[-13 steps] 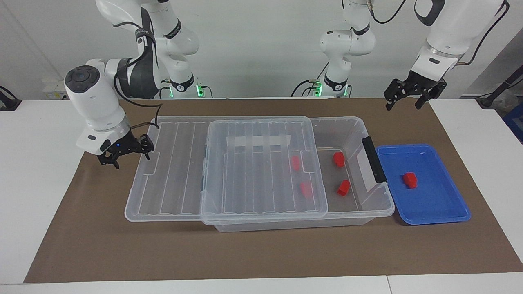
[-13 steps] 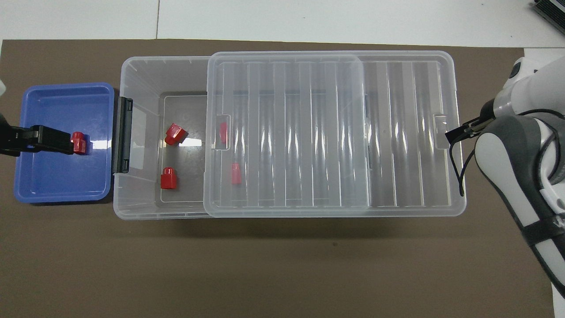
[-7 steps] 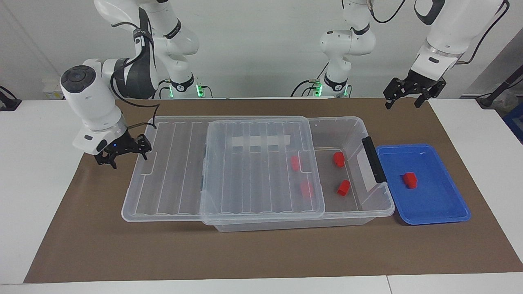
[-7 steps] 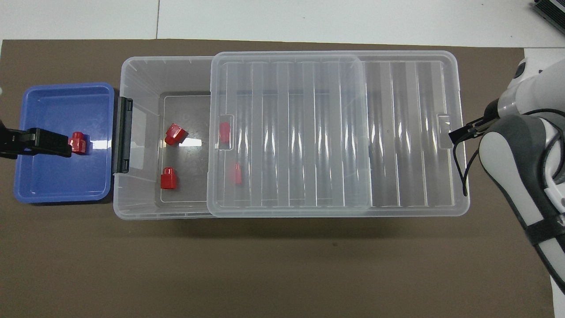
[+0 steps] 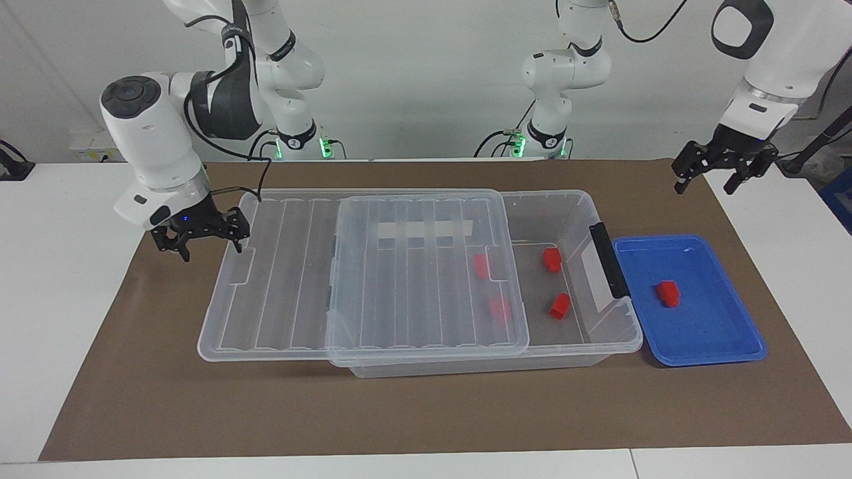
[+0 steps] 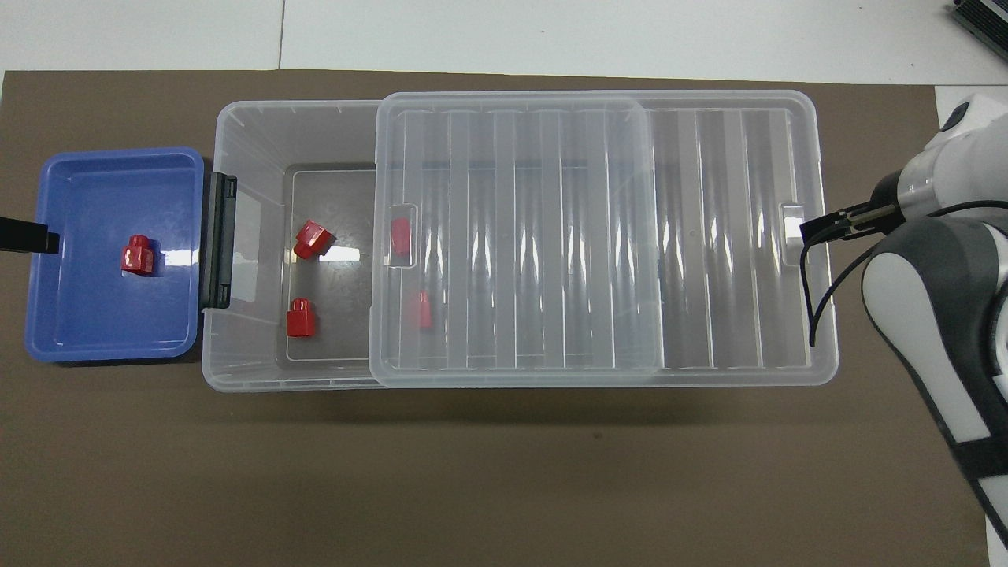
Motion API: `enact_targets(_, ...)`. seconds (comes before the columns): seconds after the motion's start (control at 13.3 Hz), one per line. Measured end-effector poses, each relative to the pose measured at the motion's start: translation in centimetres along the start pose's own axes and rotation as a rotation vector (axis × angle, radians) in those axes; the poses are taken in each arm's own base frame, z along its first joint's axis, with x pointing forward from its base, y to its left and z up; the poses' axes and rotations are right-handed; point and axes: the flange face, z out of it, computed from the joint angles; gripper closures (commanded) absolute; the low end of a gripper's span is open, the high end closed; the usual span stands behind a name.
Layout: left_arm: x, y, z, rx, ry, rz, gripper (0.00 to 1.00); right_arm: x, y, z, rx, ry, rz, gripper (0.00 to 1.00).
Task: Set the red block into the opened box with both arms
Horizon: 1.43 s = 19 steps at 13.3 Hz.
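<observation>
Red block [image 5: 667,293] lying in blue tray [image 5: 725,346] | left hand [image 5: 723,174] empty, spread | right hand [image 5: 203,241] empty, spread

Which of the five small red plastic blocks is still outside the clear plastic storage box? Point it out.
The small red plastic block lying alone in the shallow blue plastic tray. The other four sit inside the clear plastic storage box, two of them under its slid-back lid.
</observation>
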Motion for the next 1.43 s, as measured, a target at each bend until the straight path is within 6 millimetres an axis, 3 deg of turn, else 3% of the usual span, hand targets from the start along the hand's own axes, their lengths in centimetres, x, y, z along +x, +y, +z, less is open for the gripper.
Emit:
enact_targets(0.22,1.7,-1.8,9.1,0.015,0.024,-0.021,0.00,-0.2,-3.1,-3.3,0.016,-0.009,0.103,0.00)
enact_targets(0.38,0.9,-3.2,14.6,0.023,0.033,-0.018,0.00,-0.1,-4.8,-5.8,0.050,-0.013,0.164,0.00)
enact_targets(0.45,0.3,-4.3,16.2,0.025,0.025,-0.004,0.00,-0.2,-5.2,-7.1,0.053,-0.021,0.181,0.00)
enact_targets(0.6,-0.3,-5.6,17.6,0.026,0.009,0.007,0.00,-0.4,-5.3,-9.8,0.054,-0.030,0.196,0.00)
enact_targets(0.75,-0.5,-5.8,19.5,0.030,0.018,0.006,0.00,-0.4,-5.1,-11.1,0.057,-0.022,0.200,0.00)
enact_targets(1.05,-1.6,-5.8,24.8,0.037,0.028,-0.036,0.00,-0.7,-4.5,-10.9,0.056,-0.038,0.212,0.00)
enact_targets(1.43,-1.6,-5.7,26.2,0.039,0.038,-0.122,0.00,-1.8,-3.9,-10.4,0.051,-0.044,0.225,0.00)
